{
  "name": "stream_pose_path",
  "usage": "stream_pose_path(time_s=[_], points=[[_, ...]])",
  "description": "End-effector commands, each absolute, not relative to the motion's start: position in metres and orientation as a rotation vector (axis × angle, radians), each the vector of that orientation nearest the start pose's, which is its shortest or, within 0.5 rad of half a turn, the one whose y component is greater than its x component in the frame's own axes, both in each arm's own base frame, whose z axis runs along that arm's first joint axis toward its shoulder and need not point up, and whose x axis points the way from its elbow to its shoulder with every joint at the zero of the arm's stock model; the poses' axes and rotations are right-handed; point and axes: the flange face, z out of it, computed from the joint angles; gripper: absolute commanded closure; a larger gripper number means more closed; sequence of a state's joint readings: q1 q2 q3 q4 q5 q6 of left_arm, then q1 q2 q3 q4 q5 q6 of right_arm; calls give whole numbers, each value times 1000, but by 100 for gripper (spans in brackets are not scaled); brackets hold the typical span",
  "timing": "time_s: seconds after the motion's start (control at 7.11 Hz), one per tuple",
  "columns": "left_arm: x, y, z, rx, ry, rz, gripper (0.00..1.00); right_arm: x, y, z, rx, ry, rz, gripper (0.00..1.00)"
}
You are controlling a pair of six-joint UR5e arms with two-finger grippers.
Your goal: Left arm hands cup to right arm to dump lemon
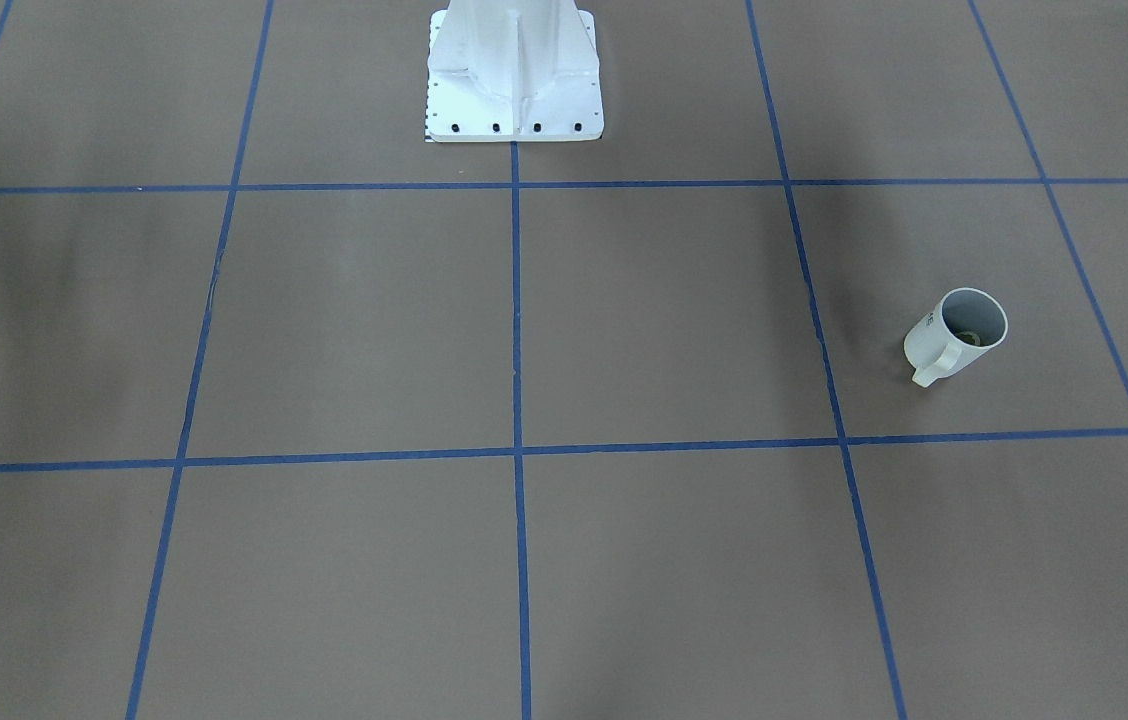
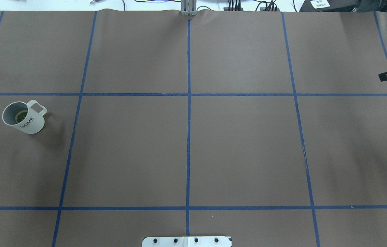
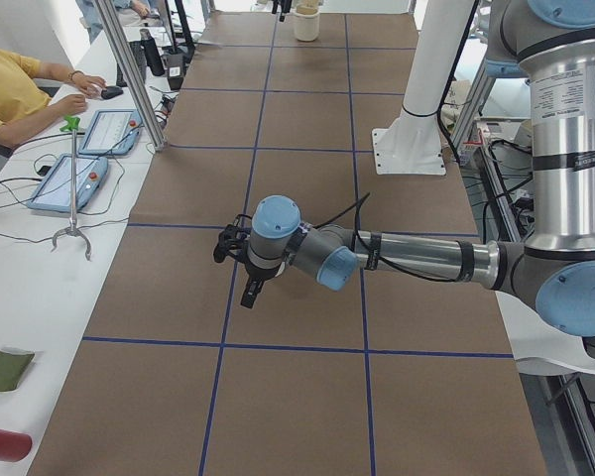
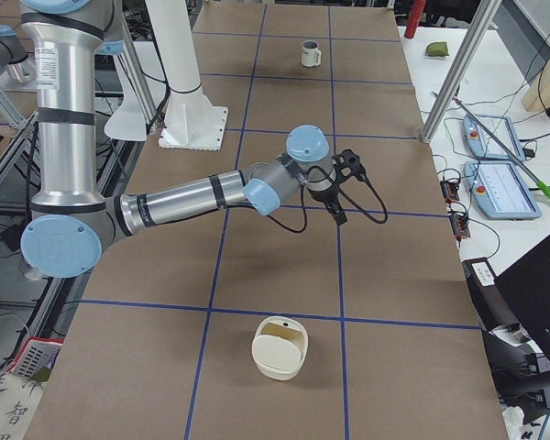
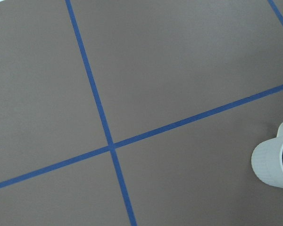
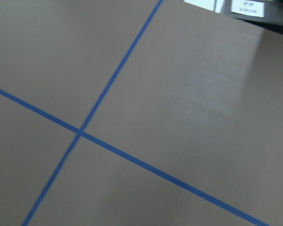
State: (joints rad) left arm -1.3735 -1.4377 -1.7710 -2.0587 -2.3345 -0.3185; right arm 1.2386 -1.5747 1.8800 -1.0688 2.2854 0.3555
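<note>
Status: no stage of the task is complete. The white ribbed ceramic mug, with loop handle and dark "HOME" lettering, stands upright on the brown paper-covered table marked with blue tape lines. The small dull yellow-green lemon piece lies at the bottom of the mug. The mug is apart from the black two-finger left gripper, which hangs above the table. Seen from those jaws, it sits below and off to one side, caught only at the right edge of the left wrist view. It is well apart from the black two-finger right gripper, with most of the table between them. Neither pair of jaws has the mug. Whether they stand parted or closed cannot be told: the wrist views show no fingers, and the overhead and front views cut each gripper to a black sliver at the frame edge. Outstanding: pick-up by the left gripper, hand-over, receipt by the right gripper, and tipping out the lemon piece. In the left-end view the mug is not found, probably masked by the near arm. A cream-coloured container lies on the table on the camera's side of the right jaws, and its nature is not clear.
</note>
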Motion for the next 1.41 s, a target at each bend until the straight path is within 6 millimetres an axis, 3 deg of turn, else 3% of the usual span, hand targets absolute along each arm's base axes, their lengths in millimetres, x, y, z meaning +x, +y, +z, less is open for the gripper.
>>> stream_pose_path(time_s=[0.0, 0.14, 0.42, 1.12, 1.27], points=[[94, -456, 550, 286, 913, -22, 0, -172, -496, 417, 510, -887, -239, 0], [123, -453, 551, 271, 894, -59, 0, -188, -496, 409, 511, -895, -241, 0], [157, -453, 544, 260, 893, -55, 0, -196, -496, 405, 510, -897, -252, 0], [190, -448, 556, 246, 857, -12, 0, -198, -495, 404, 510, -899, -257, 0], [193, -449, 555, 250, 855, -10, 20, -198, -496, 404, 511, -898, -257, 0]])
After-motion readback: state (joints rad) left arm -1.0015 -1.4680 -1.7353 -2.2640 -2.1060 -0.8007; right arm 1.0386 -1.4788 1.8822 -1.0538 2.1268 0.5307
